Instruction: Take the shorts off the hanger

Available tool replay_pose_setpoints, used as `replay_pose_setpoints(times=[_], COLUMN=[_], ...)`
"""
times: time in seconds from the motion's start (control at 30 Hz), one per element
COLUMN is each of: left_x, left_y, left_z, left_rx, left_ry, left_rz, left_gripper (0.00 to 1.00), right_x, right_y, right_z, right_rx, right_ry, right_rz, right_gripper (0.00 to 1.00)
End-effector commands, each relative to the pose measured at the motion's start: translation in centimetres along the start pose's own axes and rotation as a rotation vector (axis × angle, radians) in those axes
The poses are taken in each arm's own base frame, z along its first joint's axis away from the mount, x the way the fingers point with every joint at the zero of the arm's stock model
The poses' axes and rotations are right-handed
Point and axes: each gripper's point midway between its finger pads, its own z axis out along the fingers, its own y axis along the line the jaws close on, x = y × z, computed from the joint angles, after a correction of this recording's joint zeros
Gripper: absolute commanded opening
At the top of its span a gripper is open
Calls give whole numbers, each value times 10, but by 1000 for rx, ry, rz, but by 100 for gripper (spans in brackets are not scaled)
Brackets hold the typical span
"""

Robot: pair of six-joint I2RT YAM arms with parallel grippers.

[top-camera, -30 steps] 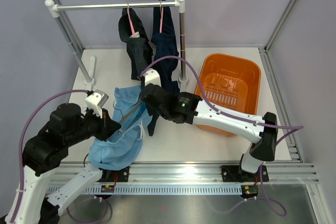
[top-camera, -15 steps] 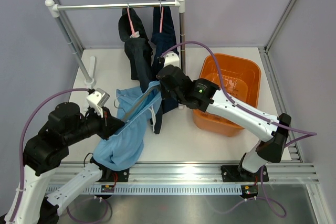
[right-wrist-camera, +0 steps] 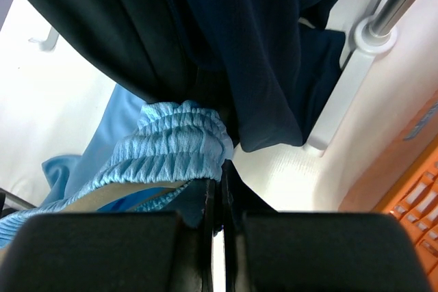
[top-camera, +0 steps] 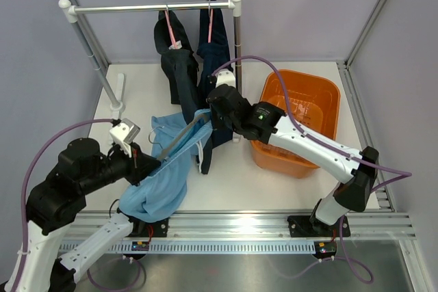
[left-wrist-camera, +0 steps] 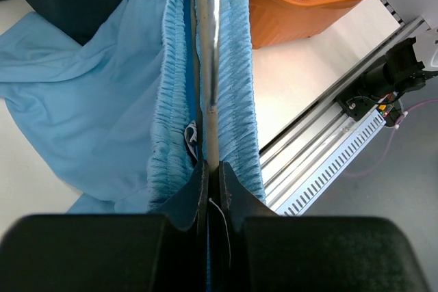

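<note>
Drawn slightly back since the earlier frame, the left gripper (left-wrist-camera: pixel 209 172) clamps the near end of the hanger (top-camera: pixel 179 138), whose long axis runs diagonally to the right gripper (right-wrist-camera: pixel 220 177), pinched shut on the light blue shorts (top-camera: pixel 164 179) stretched along it above the table (top-camera: pixel 233 186).
</note>
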Motion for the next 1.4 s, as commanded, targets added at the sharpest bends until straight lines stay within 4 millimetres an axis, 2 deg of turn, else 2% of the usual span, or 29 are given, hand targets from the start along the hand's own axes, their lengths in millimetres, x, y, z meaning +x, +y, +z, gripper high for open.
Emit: replay_pose_setpoints(times=[0.0, 0.17, 0.27, 0.4, 0.5, 0.53, 0.6, 0.63, 0.73, 0.83, 0.87, 0.97, 1.07, 1.23, 1.37], left_x=[-25, -54, -67, -80, -91, -97, -103, -108, -116, -122, -125, -138, -154, -184, -202], left_y=[-23, -22, -22, -20, -19, -15, -11, -9, 3, 13, 23, 31, 33, 44, 57], left_z=[-25, -33, -34, -26, -21, -19, -19, -17, -12, -6, -2, 2, 3, -1, -10], left_rx=[90, 60, 53, 47, 43, 27, 5, -5, -59, -106, -153, -196, -207, -280, -375], left_ry=[-137, -255, -306, -349, -395, -419, -451, -479, -522, -540, -546, -590, -638, -709, -765], left_rz=[46, 44, 31, 2, -21, -37, -57, -63, -90, -106, -117, -129, -139, -156, -157], left_gripper=[0, 0, 0, 0, 0, 0, 0, 0, 0, 0, 0, 0, 0, 0, 0], right_x=[-6, 9, 16, 24, 25, 32, 30, 38, 36, 40, 42, 49, 59, 65, 56], right_y=[-35, -22, -7, 36, 57, 71, 87, 102, 130, 144, 155, 168, 174, 176, 165], right_z=[5, -5, -13, -35, -46, -52, -63, -72, -99, -116, -129, -147, -152, -157, -164], right_rx=[96, 55, 19, -73, -115, -147, -184, -215, -280, -318, -355, -398, -409, -436, -410], right_ry=[-34, -22, -21, -29, -36, -28, -38, -36, -60, -67, -72, -68, -51, -28, -48], right_rz=[32, 23, 5, -46, -75, -106, -129, -165, -213, -258, -271, -327, -377, -415, -424], right_gripper=[0, 0, 0, 0, 0, 0, 0, 0, 0, 0, 0, 0, 0, 0, 0])
